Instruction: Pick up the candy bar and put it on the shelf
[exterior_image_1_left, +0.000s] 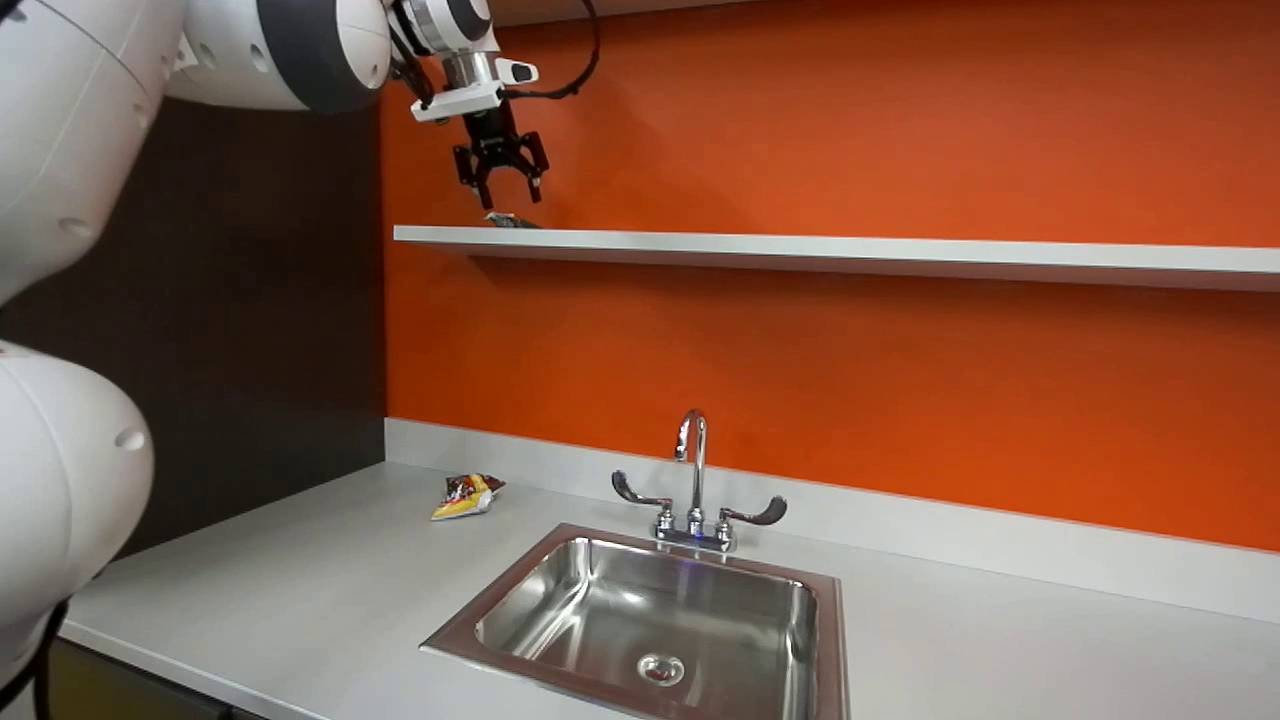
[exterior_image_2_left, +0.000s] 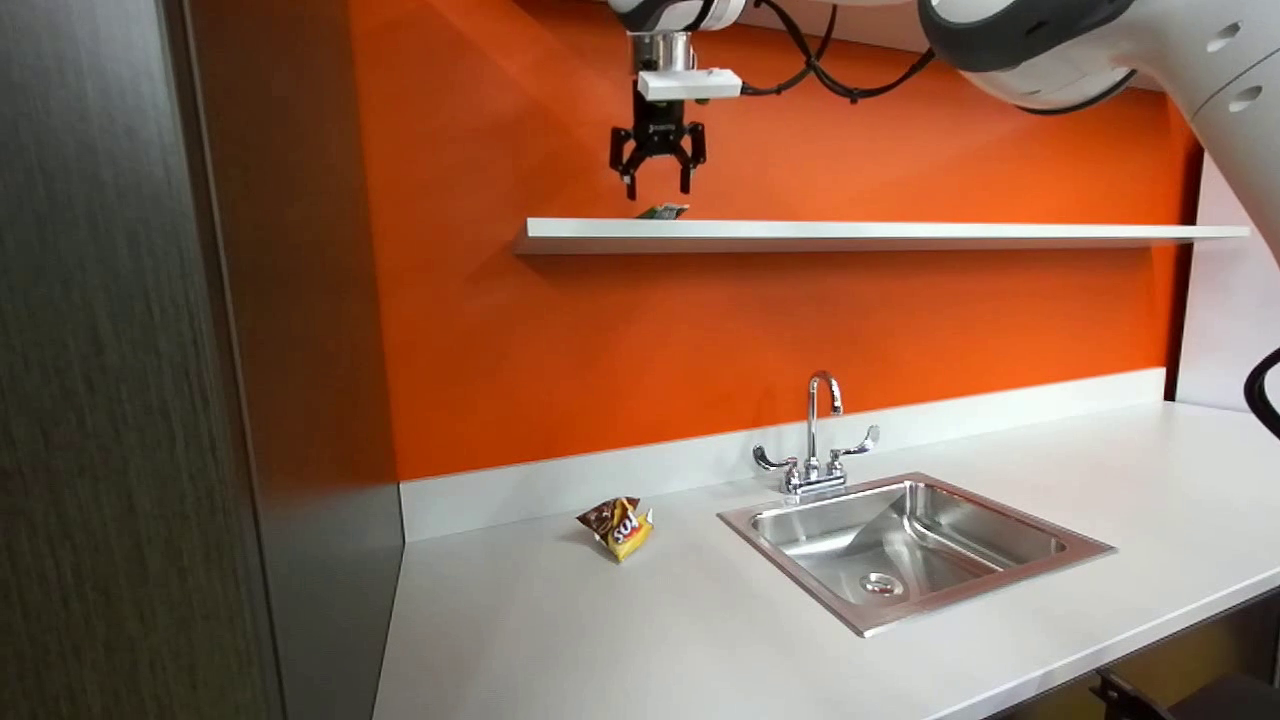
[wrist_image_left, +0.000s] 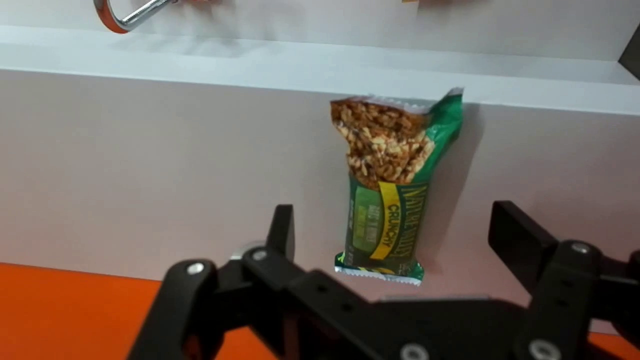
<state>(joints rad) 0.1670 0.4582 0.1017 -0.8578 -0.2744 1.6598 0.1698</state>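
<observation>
The black, two-fingered pincer (exterior_image_2_left: 658, 190) hangs pointing down, released, its straight black fingers (wrist_image_left: 282, 230) spread well apart. Just below the gap is a granola bar (wrist_image_left: 387, 190) in a glossy green wrapper with a picture of oat clusters and a yellow band. In the wrist view its lower, lettered half shows between the fingers, apart from both and nearer to one. It rests on a long, flat white shelf (exterior_image_1_left: 840, 250), close to the shelf's end, with one tip at the front edge; whether that tip overhangs is hard to say, as both exterior views show little more than a sliver of wrapper. The white robot arm (exterior_image_1_left: 70, 140) with dark grey bands holds the pincer in front of an orange wall (exterior_image_1_left: 900, 400). Under the shelf, on a pale grey desk (exterior_image_1_left: 300, 580), sits a crumpled yellow-and-brown snack bag (exterior_image_2_left: 617, 527). Apart from the bag, a rectangular stainless-steel sink (exterior_image_1_left: 829, 620) is set into the desk, a curved chrome faucet (exterior_image_1_left: 698, 485) at its back edge.
</observation>
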